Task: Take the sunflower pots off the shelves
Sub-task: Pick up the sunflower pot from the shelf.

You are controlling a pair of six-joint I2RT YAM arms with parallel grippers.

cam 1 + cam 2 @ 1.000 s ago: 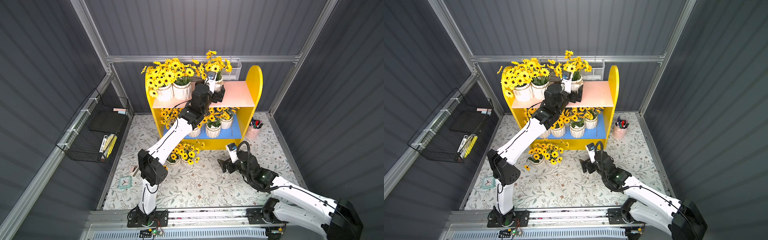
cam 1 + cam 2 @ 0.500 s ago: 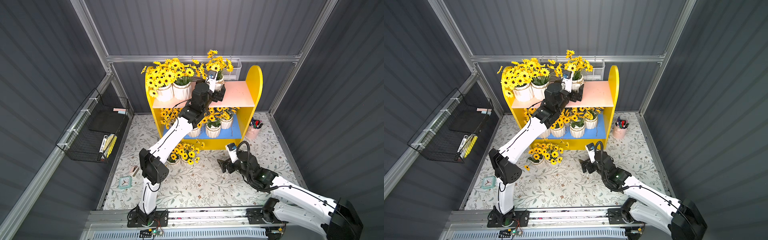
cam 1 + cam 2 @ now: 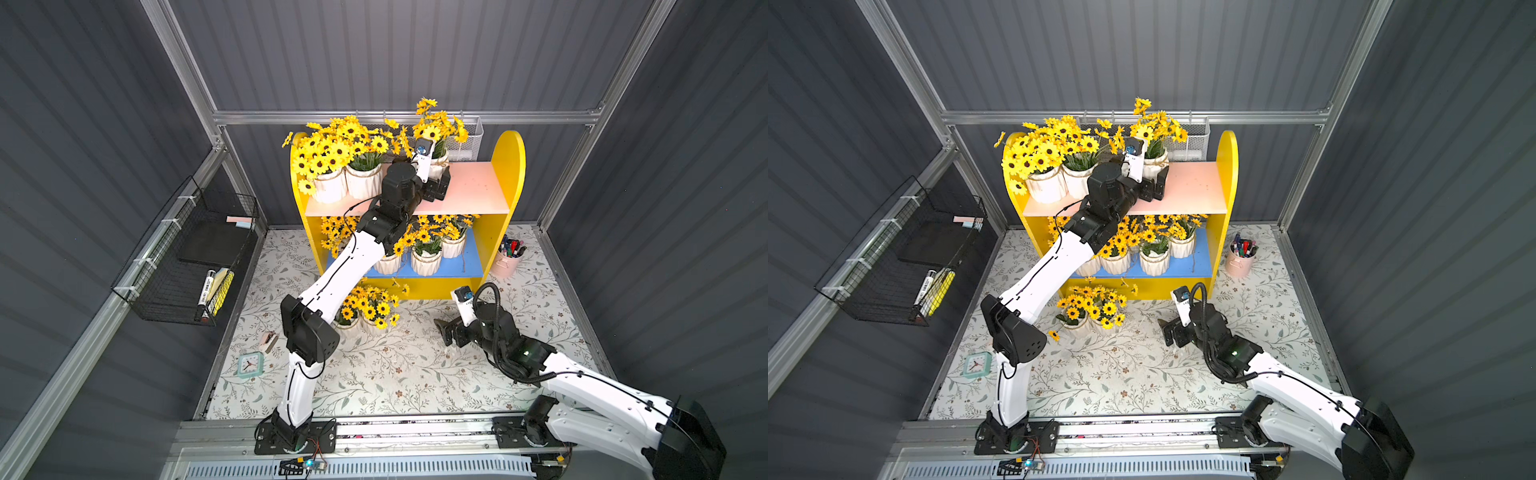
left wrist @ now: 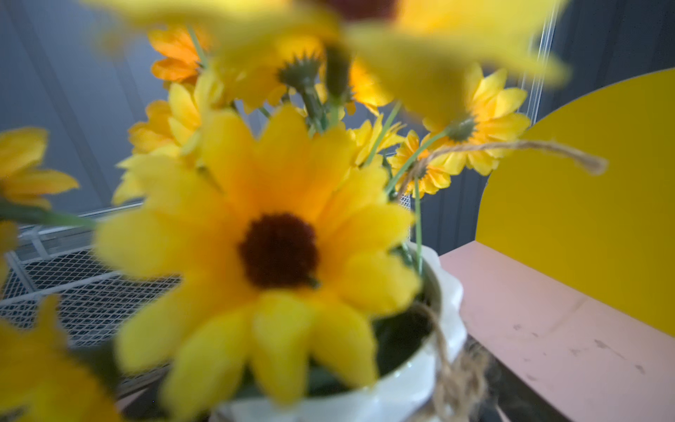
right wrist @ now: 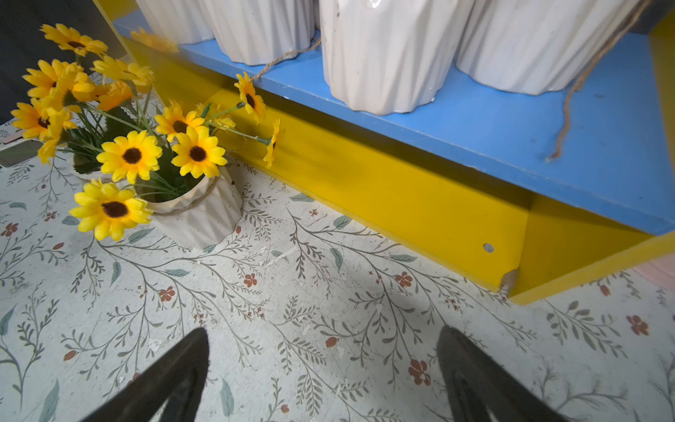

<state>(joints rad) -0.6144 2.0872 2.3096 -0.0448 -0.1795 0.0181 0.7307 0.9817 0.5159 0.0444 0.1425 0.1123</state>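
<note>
**Sunflower pots on and in front of the yellow shelves (image 3: 509, 166), both arms in view.**
The left gripper (image 3: 438, 187) sits at the base of a sunflower pot (image 3: 439, 160) on the pale pink upper board (image 3: 478, 191); whether its jaws grip the pot cannot be told. The right gripper (image 5: 321, 334) hovers low over the floral mat (image 3: 395, 374), jaws spread wide and empty. Two pots (image 3: 330, 189) stand at the upper board's other end, more on the blue lower board (image 3: 465, 266), and two floor pots (image 5: 197, 219) stand on the mat.

Nine sunflower pots (image 3: 426, 262) (seven shelved), one pen cup (image 3: 505, 266), one clock (image 3: 250, 365).
</note>
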